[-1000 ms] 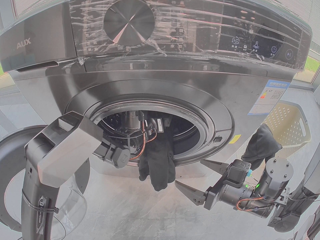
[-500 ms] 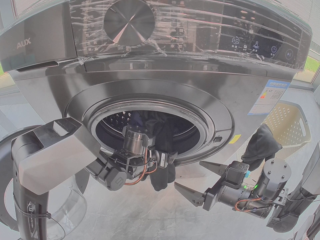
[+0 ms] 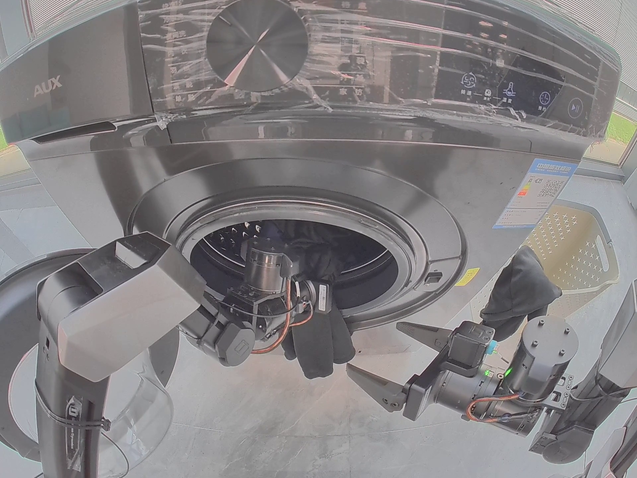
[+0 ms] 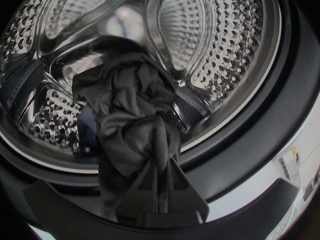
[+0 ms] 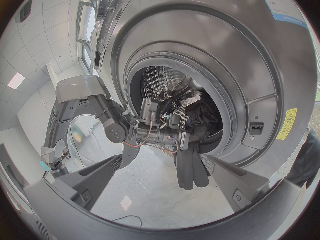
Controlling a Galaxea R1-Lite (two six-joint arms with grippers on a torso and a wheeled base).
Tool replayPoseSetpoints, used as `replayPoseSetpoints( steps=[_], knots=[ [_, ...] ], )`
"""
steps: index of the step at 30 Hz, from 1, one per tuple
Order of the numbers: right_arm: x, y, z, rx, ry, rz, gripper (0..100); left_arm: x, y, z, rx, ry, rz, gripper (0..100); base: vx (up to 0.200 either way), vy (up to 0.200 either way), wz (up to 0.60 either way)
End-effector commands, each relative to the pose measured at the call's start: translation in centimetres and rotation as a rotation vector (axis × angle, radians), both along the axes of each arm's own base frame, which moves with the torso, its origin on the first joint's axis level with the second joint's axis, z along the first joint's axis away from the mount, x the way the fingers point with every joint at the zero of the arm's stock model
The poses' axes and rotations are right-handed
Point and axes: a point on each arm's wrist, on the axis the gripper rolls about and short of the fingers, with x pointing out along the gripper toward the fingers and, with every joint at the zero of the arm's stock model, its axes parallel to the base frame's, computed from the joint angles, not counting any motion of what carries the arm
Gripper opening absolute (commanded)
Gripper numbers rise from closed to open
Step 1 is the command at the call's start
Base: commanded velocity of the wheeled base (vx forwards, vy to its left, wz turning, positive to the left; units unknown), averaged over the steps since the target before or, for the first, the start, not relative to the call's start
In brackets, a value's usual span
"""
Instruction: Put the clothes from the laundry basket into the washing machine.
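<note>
Black garment (image 4: pixel 133 127): upper part bunched just inside the drum (image 4: pixel 213 44), lower part hanging out over the bottom lip of the washing machine (image 3: pixel 411 187) opening, toward the floor (image 3: pixel 265 419). Left pincer (image 4: pixel 162 165) is clamped on the bunched fold at the mouth. Judgement: carry it deep toward the drum's back wall before you let go, or the hanging tail will likely drag it out; get the tail over the lip first. Room: the mouth is wide around your wrist, and the open door (image 3: pixel 16 340) stands to the left. Right pincer (image 3: pixel 373 348), jaws apart, hangs low near the tail; mind it. Another dark garment (image 3: pixel 521 290) drapes over the laundry basket (image 3: pixel 577 247) rim.
</note>
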Motion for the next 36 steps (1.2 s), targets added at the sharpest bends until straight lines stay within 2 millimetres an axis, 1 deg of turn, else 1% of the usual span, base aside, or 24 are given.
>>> replayPoseSetpoints(
  steps=[1, 4, 7, 8, 9, 11, 12, 15, 18, 19, 21, 23, 26, 29, 34, 35, 36],
  knots=[
    [0.0, 0.0, 0.0, -0.001, 0.0, -0.001, 100, 1.5, -0.5, 1.8, -0.081, -0.09, 0.017, 0, 0.0, 0.0, 0.0],
    [0.0, 0.0, 0.0, 0.001, -0.002, -0.001, 100, 2.6, -1.0, 3.0, -0.149, -0.166, 0.035, 0, 0.0, 0.0, 0.0],
    [0.0, 0.0, 0.0, 0.001, -0.002, -0.001, 100, 4.0, -1.3, 3.8, -0.193, -0.241, 0.064, 0, 0.0, 0.0, 0.0],
    [0.0, 0.0, 0.0, 0.0, -0.001, -0.001, 100, 4.1, -1.4, 3.8, -0.197, -0.246, 0.065, 0, 0.0, 0.0, 0.0],
    [0.0, 0.1, 0.0, 0.0, -0.001, 0.001, 100, 5.0, -1.6, 4.1, -0.224, -0.29, 0.069, 0, 0.0, 0.0, 0.0],
    [0.0, 0.0, 0.0, 0.0, -0.001, 0.001, 100, 5.5, -1.7, 4.2, -0.243, -0.317, 0.073, 0, 0.0, 0.0, 0.0],
    [0.0, 0.0, 0.0, 0.0, -0.001, 0.001, 100, 6.1, -1.7, 4.2, -0.256, -0.342, 0.083, 0, 0.0, 0.0, 0.0],
    [0.0, 0.0, 0.0, 0.0, -0.001, 0.001, 100, 6.6, -1.7, 4.0, -0.265, -0.361, 0.113, 0, 0.0, 0.0, 0.0],
    [0.0, 0.0, 0.0, 0.0, -0.001, 0.001, 100, 6.6, -1.6, 4.0, -0.266, -0.363, 0.115, 0, 0.0, 0.0, 0.0],
    [0.0, 0.0, 0.0, 0.0, -0.001, 0.001, 100, 6.5, -1.5, 3.8, -0.258, -0.352, 0.118, 100, 0.0, 0.0, 0.0],
    [0.0, 0.0, -0.1, -0.002, 0.001, 0.001, 100, 6.3, -1.5, 3.6, -0.249, -0.336, 0.119, 100, 0.0, 0.0, 0.0],
    [0.0, 0.0, -0.1, -0.001, 0.002, -0.001, 100, 4.8, -1.0, 3.8, -0.207, -0.273, 0.114, 100, 0.0, 0.0, 0.0],
    [0.0, 0.0, -0.1, -0.002, 0.001, -0.001, 100, 3.3, -0.5, 3.2, -0.149, -0.186, 0.104, 100, 0.0, 0.0, 0.0],
    [0.0, 0.1, -0.3, -0.005, 0.006, 0.0, 100, 2.3, -0.6, 2.3, -0.118, -0.14, 0.088, 100, 0.0, 0.0, 0.0],
    [0.0, 0.1, -0.2, -0.004, 0.005, 0.003, 100, 2.3, -0.6, 0.9, -0.089, -0.105, 0.076, 100, 0.0, 0.0, 0.0],
    [0.0, 0.1, -0.2, -0.004, 0.005, 0.003, 100, 2.3, -0.6, 0.9, -0.089, -0.105, 0.076, 100, 0.0, 0.0, 0.0],
    [0.0, 0.2, -0.2, -0.003, 0.004, 0.003, 100, 2.5, -0.7, 0.0, -0.08, -0.093, 0.076, 100, 0.0, 0.0, 0.0]
  ],
)
